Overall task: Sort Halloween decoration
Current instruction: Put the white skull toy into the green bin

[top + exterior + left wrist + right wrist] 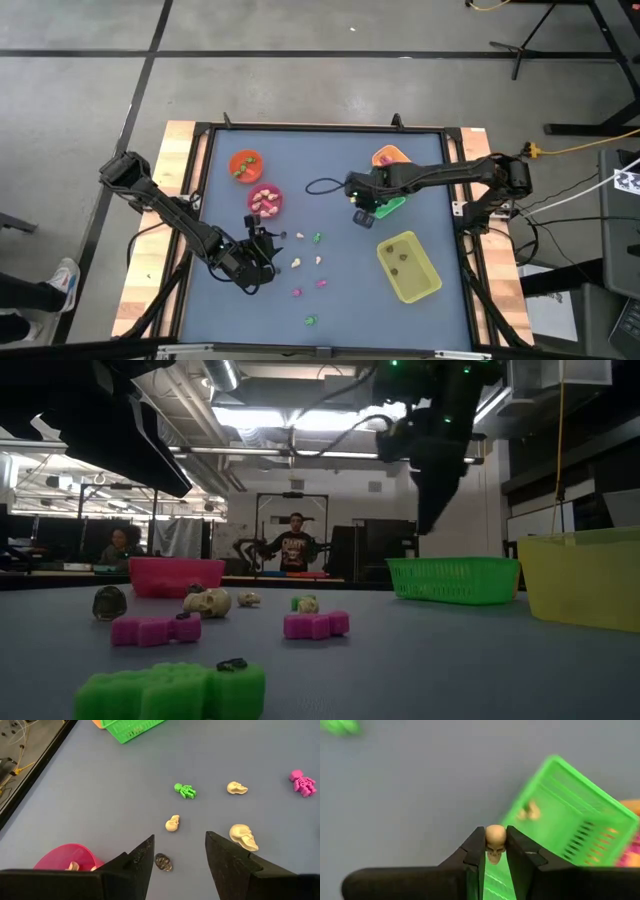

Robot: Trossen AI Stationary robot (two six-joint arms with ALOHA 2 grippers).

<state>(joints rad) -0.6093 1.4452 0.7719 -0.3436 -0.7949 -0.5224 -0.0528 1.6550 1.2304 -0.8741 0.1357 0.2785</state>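
My right gripper (495, 851) is shut on a cream skull (495, 835) and hangs above the table beside the green tray (565, 820), in which another cream trinket (530, 812) lies. The same gripper (364, 213) stands at the tray's left in the high view. My left gripper (180, 845) is open, low over the table beside the pink cup (67, 860); a dark trinket (163, 862) lies on the table just before its fingers. Cream skulls (243, 836), a green skeleton (185, 790) and a pink figure (302, 783) lie scattered on the table. My right gripper pinches the cream skull by its two sides (489, 840) between its fingertips. The fingers come from above, pointing steeply down. The skull is lifted clear of the table, near the green tray's edge.
An orange tray (390, 157) stands behind the green tray (392, 205), and a yellow tray (408, 266) holding dark pieces stands at the right. An orange cup (245, 165) and the pink cup (266, 200) stand at the far left. Loose trinkets (311, 320) dot the near middle.
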